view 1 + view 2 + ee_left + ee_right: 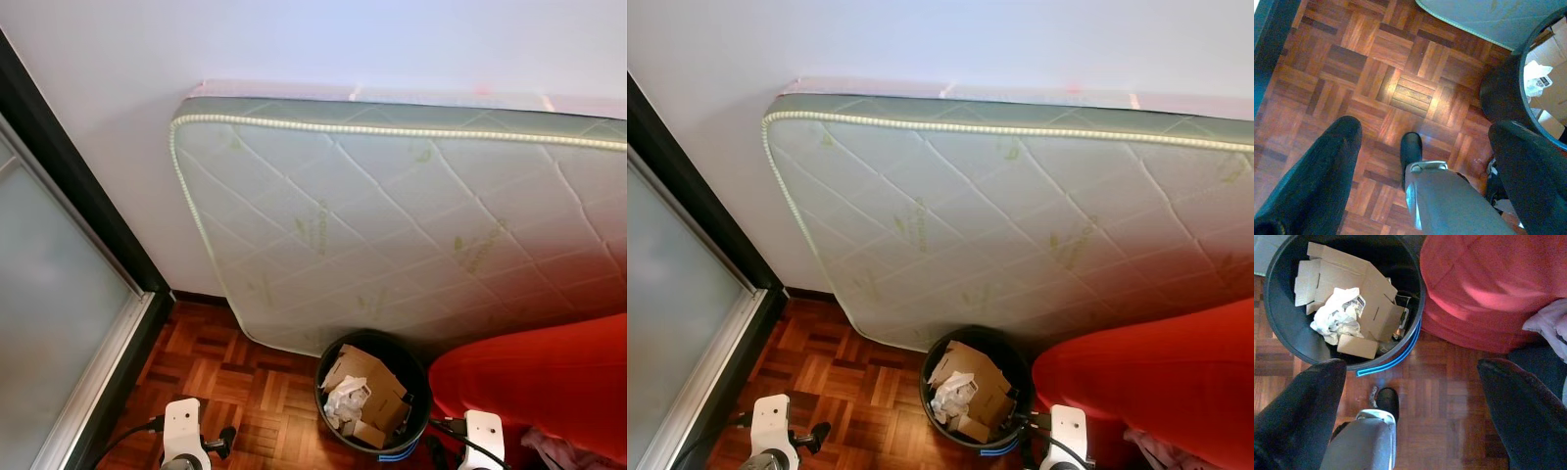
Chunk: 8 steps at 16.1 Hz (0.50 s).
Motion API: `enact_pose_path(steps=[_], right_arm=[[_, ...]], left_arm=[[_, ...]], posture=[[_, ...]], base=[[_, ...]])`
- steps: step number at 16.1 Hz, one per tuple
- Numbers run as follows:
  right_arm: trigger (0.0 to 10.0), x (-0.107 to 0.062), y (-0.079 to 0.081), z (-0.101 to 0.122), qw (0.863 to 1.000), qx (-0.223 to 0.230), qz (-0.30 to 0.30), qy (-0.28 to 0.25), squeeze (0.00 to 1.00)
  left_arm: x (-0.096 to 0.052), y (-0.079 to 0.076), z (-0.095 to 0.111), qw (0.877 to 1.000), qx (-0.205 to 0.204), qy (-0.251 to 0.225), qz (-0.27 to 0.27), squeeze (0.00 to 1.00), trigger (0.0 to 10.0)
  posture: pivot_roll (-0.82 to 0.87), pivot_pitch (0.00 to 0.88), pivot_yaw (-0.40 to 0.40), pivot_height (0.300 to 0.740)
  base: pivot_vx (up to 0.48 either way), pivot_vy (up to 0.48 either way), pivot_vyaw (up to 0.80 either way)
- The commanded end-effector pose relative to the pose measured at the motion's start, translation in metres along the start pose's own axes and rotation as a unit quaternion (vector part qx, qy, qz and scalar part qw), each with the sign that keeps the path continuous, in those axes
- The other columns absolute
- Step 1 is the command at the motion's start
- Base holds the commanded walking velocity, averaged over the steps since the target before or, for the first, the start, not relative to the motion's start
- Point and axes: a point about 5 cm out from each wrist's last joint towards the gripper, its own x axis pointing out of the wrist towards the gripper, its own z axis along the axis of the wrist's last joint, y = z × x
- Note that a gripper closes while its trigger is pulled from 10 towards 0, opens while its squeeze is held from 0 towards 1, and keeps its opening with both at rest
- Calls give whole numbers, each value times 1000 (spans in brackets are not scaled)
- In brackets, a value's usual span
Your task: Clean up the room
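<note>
1. A quilted mattress leans on its long edge against the plain white wall. Its pale cover is stitched in diamonds with faint green leaf prints, and a corded piping runs along its rim.
2. At its foot stands a round black bin with a blue band at the rim. It holds flattened brown cardboard and a crumpled wad of white paper.
3. Just beside the bin bulges a soft red fabric mass, rounded like a cushion, with pale cloth at its edge.
4. The floor is glossy wood parquet laid in a basket-weave of small blocks.
5. A frosted glass door in a dark frame stands to the left.
6. The left gripper hangs over bare parquet, jaws spread wide with nothing between them.
7. The right gripper hangs just by the bin's rim, jaws likewise spread and empty.
</note>
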Motion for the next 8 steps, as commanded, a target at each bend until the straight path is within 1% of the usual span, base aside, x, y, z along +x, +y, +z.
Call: enact_pose_path(steps=[1,6,7,8], right_arm=[[10000,-1,-2,-6,1000,2,-1,12,0],[10000,-2,-1,-6,1000,3,0,12,0],[10000,-2,-1,-6,1000,3,1,12,0],[10000,-2,0,-6,1000,3,1,12,0]], left_arm=[[-2,6,-6,1000,4,8,5,0,10000],[-2,6,-5,1000,5,8,5,0,10000],[-1,4,-4,1000,6,9,4,0,10000],[-1,3,-4,1000,7,9,3,0,10000]], posture=[[23,150,8,735],[22,141,12,735],[23,137,13,735],[23,137,13,735]], base=[[0,0,0],[0,0,0],[-240,0,0],[0,0,0]])
